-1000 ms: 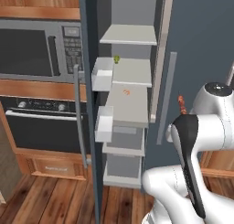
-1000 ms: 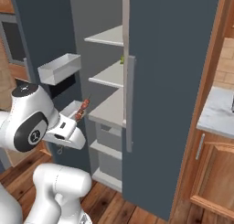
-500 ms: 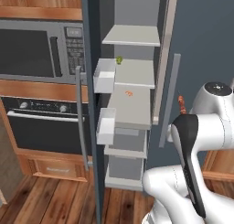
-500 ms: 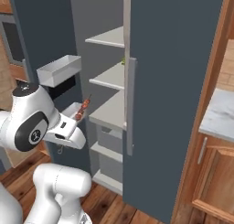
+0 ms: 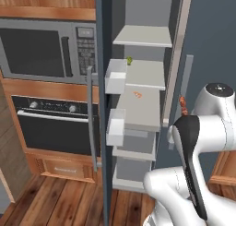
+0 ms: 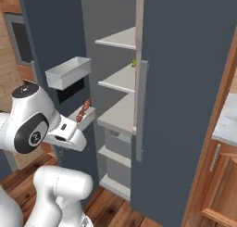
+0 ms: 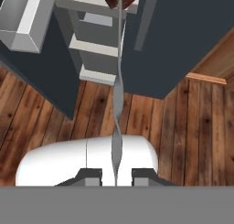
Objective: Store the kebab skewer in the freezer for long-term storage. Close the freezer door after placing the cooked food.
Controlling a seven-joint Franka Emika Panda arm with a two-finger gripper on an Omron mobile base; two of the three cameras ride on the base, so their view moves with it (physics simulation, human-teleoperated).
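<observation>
My gripper (image 7: 115, 177) was pinched on the skewer (image 7: 118, 99), the thin twisted metal stick running straight out from between my fingertips, with its reddish-brown meat at the far end. From the left base view the meat (image 5: 183, 105) showed just above my arm, in front of the plain right door's handle. From the right base view the skewer's meat (image 6: 83, 111) poked out past my hand, beside a white bin on the freezer door (image 6: 55, 31). That door stood wide open, and the freezer (image 5: 140, 96) showed its pale grey shelves. A small green piece (image 5: 129, 61) sat at the back left of one shelf, and a small orange piece (image 5: 137, 94) lay on the shelf below it. The skewer was outside the freezer, held apart from the shelves. To the left were the microwave (image 5: 44, 50) and the oven (image 5: 53, 123).
</observation>
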